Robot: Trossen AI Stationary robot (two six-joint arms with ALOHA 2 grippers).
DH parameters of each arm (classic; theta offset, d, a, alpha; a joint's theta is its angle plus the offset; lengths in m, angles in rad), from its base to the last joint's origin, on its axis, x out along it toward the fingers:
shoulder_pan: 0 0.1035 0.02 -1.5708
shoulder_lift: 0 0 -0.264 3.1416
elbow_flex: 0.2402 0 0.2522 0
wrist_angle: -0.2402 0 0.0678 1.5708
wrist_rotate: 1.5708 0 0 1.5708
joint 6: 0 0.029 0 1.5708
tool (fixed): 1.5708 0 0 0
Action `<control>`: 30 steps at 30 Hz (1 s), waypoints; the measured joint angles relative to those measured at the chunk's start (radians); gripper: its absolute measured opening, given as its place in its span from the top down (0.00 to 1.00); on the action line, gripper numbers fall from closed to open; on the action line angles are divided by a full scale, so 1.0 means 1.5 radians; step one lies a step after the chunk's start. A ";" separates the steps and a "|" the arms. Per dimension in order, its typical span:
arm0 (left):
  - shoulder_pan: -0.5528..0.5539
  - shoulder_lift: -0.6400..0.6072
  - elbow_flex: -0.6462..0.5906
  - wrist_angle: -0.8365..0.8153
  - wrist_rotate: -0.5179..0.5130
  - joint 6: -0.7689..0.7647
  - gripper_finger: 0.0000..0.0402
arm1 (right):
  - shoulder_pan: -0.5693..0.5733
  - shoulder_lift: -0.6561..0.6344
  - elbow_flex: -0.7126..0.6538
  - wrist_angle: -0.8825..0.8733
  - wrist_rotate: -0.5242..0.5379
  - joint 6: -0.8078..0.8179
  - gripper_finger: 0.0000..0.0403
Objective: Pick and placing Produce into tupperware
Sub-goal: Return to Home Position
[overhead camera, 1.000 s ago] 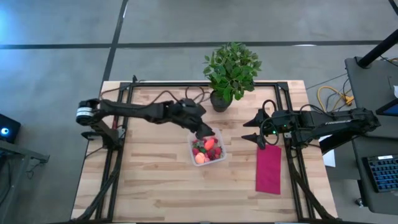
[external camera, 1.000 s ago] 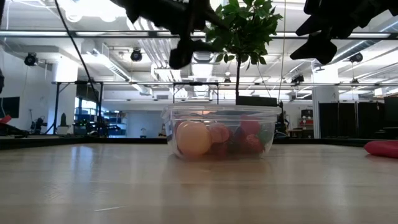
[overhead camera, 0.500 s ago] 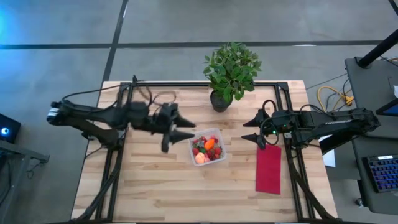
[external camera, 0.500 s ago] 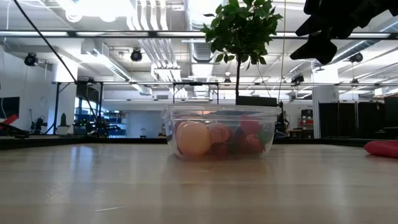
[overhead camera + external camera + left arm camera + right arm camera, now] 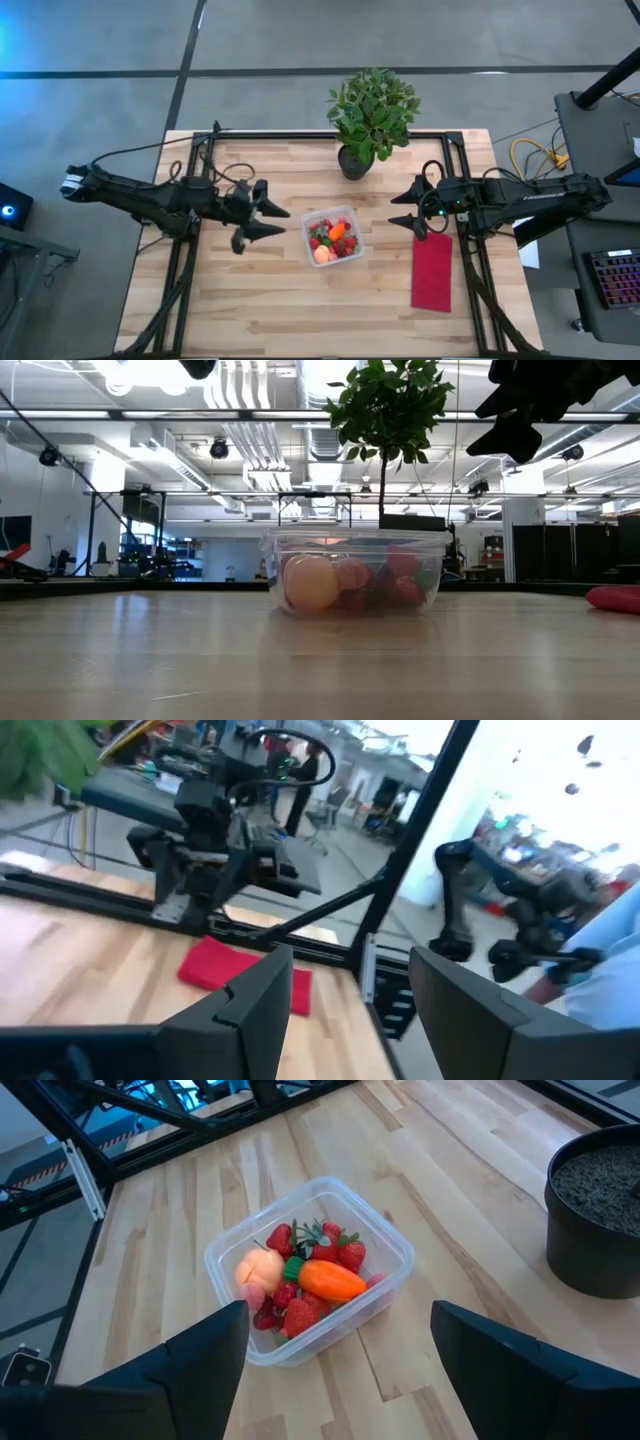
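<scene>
The clear tupperware (image 5: 306, 228) stands at the table's middle, resting on its flat bottom (image 5: 355, 610). In it lie red strawberries (image 5: 300, 1316), an orange carrot (image 5: 330, 1278) and a round peach-coloured fruit (image 5: 258, 1268). My left gripper (image 5: 281, 221) hovers open and level to the left of the container, fingers pointing at it, nothing between them. My right gripper (image 5: 395, 211) hangs open to the right of the container, tilted down toward it, also with nothing between its fingers (image 5: 190, 1370).
A potted leafy plant (image 5: 372, 110) stands at the far edge behind the container, its dark pot (image 5: 600, 1220) close to my right gripper. A red cloth (image 5: 432, 272) lies flat at the right. A black frame (image 5: 190, 260) runs along the table's sides.
My left gripper has drawn back from over the tupperware's far left corner toward the table's left edge, risen a little, and tipped from pointing down to level while rolling. The produce and container have stayed put. In the low view the left gripper has left the picture.
</scene>
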 joint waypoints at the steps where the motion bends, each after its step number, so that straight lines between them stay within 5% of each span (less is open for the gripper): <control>1: 0.004 -0.019 -0.027 0.018 0.010 -0.010 0.53 | 0.000 0.000 0.000 0.000 0.000 0.000 0.24; 11: 0.007 -0.193 -0.162 0.054 -0.010 0.060 0.53 | 0.000 0.000 0.000 0.000 0.000 0.000 0.23; 19: 0.011 -0.341 -0.167 -0.162 -0.136 0.064 0.53 | 0.000 0.000 0.000 0.000 0.000 0.000 0.24; 30: 0.012 -0.577 -0.239 -0.180 -0.067 0.141 0.53 | 0.000 0.000 0.000 0.000 0.000 0.000 0.24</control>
